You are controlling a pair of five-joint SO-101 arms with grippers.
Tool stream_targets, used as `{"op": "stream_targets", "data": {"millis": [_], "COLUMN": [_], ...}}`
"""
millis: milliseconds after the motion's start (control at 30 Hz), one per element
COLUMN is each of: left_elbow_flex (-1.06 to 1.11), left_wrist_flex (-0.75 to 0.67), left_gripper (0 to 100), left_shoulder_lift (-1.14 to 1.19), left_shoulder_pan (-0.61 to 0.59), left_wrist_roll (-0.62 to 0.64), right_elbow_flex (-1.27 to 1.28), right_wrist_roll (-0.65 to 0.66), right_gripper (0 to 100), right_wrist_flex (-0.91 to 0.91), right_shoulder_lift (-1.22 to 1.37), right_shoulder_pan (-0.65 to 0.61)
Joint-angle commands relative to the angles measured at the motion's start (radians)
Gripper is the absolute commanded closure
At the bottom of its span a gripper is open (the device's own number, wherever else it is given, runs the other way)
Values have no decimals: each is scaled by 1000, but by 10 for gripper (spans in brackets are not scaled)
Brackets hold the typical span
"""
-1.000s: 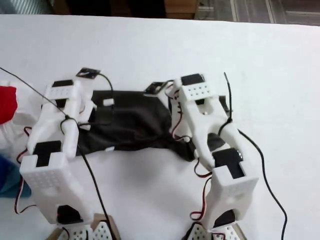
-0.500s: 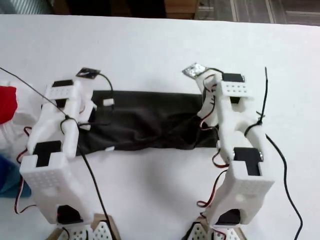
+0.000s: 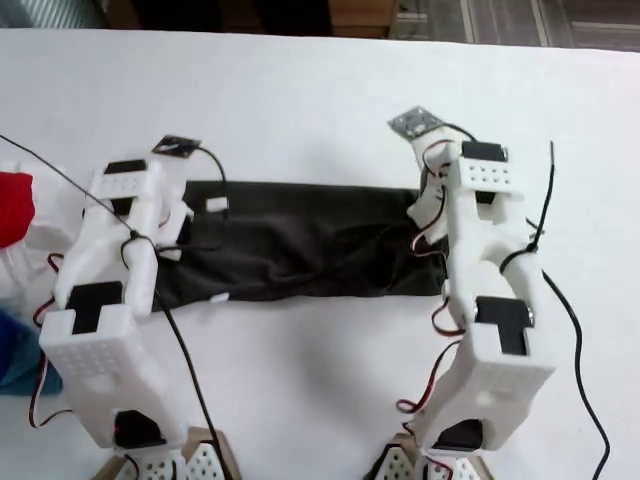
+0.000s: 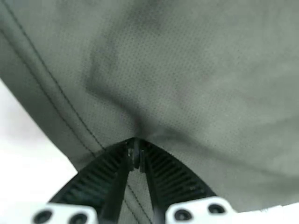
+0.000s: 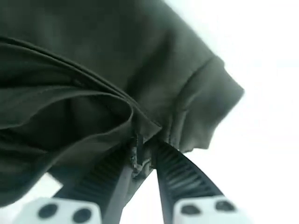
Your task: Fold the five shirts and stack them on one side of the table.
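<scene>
White table (image 3: 300, 90) bears a dark shirt (image 3: 300, 240), red cloth (image 3: 12, 205) and blue cloth (image 3: 14, 352).

Left arm (image 3: 105, 270) extended from near edge of table toward middle, on left side. Left gripper (image 4: 135, 156) lowered, fingers pinched together on dark shirt (image 3: 300, 245). Right arm (image 3: 490, 290) extended alongside. Right gripper (image 5: 142, 161) clamped on shirt's opposite end.

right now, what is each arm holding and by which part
The dark shirt: left end effector pinches one end, right end effector the opposite end.
</scene>
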Motion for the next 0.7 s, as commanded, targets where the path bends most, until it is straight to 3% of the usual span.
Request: {"op": "stream_targets", "data": {"millis": [0, 200, 667], "left_elbow_flex": [-28, -28, -30], "left_wrist_flex": [0, 0, 0], "left_gripper": [976, 976, 976], "left_shoulder_lift": [12, 12, 12], "left_shoulder_pan": [9, 9, 9], "left_wrist_roll": [-8, -8, -8], "right_elbow_flex": [-61, -8, 184], "right_wrist_roll": [-17, -18, -17], "right_gripper": [977, 978, 978], "right_wrist_flex": [56, 65, 39], "right_shoulder_lift": [-131, -182, -182], "right_shoulder_pan": [-70, -174, -219]}}
